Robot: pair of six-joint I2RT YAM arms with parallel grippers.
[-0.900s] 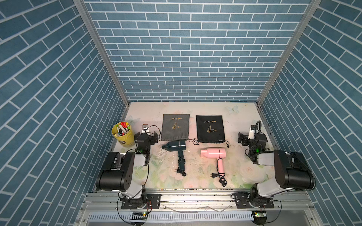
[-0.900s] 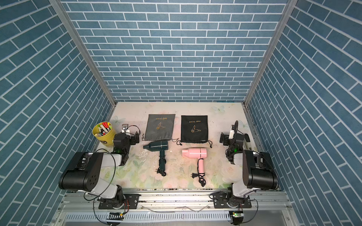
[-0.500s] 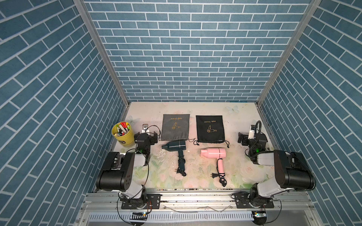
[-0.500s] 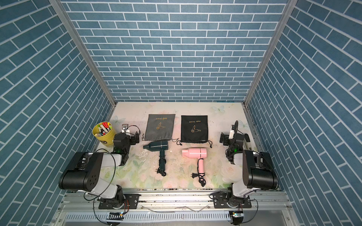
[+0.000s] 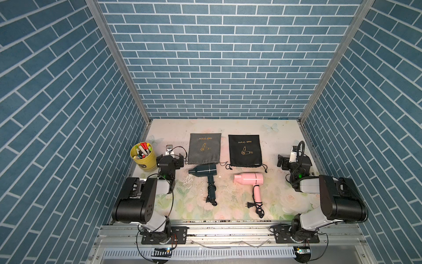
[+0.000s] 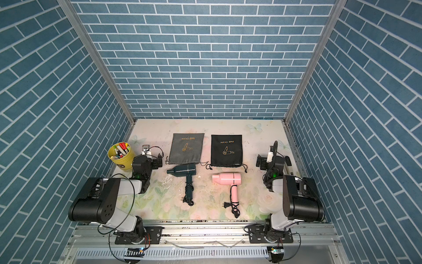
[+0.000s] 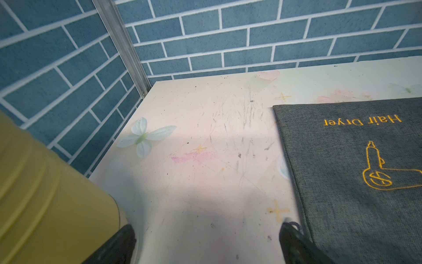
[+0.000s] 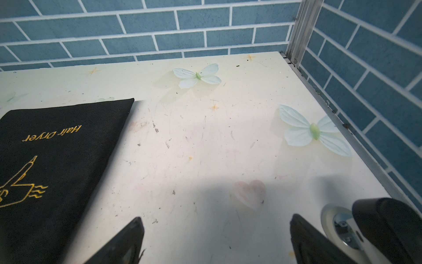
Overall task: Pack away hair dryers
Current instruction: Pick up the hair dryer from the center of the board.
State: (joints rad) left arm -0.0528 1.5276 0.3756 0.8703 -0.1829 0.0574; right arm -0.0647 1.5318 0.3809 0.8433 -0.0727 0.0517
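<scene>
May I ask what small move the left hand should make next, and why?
Probably swing the open left hand toward the dark teal plastic hair dryer: it lies loose beside the flat grey fabric pouch, nearest that arm, nothing held.

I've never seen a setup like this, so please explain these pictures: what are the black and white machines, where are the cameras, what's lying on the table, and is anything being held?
Two robot arms are mounted at the near edge of a table, inside blue brick-patterned walls. Each ends in a two-fingered gripper; the left gripper and right gripper both stand open and hold nothing. The two wide pictures come from one camera head above; the two close-ups come from cameras on the wrists, looking out past each gripper. On the table lie a teal hair dryer and a pink hair dryer, each near a flat pouch: the grey pouch and the black pouch. A yellow cup of markers stands beside the left gripper.
</scene>
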